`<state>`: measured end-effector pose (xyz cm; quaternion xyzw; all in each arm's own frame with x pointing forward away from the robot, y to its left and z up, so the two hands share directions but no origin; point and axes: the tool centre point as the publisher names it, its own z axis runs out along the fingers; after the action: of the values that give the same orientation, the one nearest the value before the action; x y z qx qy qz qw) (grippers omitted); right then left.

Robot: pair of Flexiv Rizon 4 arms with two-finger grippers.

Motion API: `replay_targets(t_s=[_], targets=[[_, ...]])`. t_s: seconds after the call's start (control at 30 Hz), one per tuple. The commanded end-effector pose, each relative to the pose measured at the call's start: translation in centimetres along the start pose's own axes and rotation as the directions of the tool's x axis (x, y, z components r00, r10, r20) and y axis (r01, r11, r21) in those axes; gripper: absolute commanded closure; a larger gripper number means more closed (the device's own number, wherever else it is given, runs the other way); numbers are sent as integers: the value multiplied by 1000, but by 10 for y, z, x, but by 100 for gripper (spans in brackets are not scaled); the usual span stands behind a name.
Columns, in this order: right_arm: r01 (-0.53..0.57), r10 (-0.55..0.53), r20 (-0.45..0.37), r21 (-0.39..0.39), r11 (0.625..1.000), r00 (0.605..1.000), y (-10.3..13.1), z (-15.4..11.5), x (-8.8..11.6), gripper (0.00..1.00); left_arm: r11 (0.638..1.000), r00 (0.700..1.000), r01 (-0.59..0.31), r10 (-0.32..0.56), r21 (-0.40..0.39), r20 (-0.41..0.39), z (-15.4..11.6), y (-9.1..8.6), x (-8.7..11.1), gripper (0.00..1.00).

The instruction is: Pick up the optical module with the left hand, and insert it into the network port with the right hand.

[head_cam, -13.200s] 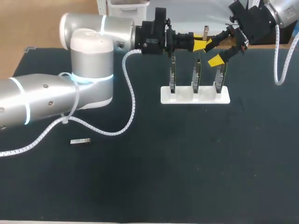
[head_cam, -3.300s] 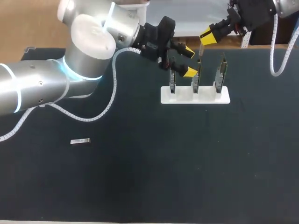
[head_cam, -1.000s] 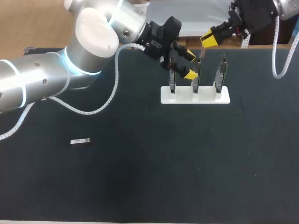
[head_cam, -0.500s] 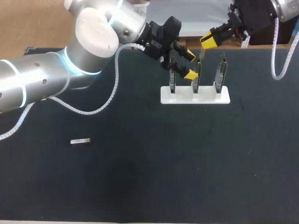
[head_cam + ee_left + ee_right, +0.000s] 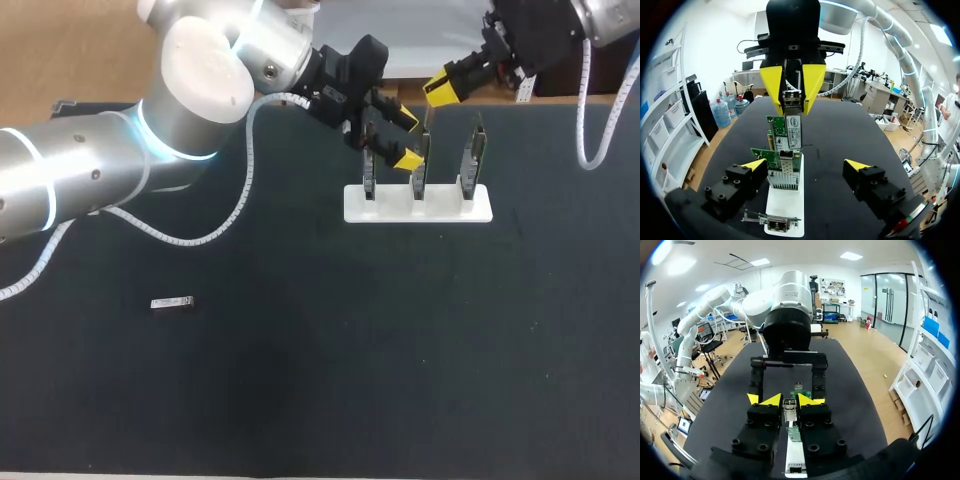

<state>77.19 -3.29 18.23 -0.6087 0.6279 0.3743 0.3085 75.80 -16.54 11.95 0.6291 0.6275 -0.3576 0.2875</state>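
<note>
Right gripper (image 5: 445, 85), upper right of the head view, is clamped on the module (image 5: 793, 122). The module hangs end-down and appears to sit just above the middle card (image 5: 421, 160) in the white rack (image 5: 445, 212), not yet seated. Left gripper (image 5: 405, 138), upper centre, stands spread and empty beside the rack. Step in hand, as judged: insertion. The next move calls for lining the module up with the port (image 5: 784, 179) and pressing it straight in. A second module (image 5: 172, 302) lies lower left, well apart.
</note>
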Motion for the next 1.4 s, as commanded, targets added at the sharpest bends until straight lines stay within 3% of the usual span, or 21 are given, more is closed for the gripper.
replay_targets(t_s=[0.03,0.87,1.4], targets=[[1,-1,-4,0,1000,1000,-1,2,-1,100,1000,1000,1,-1,5,-5,0,2,-1,0],[-3,3,-36,8,1000,999,-12,7,8,100,1000,1000,1,-1,5,-5,0,2,-1,0],[13,-12,-32,23,1000,999,-12,5,3,100,1000,1000,1,-1,5,-5,0,2,-1,0]])
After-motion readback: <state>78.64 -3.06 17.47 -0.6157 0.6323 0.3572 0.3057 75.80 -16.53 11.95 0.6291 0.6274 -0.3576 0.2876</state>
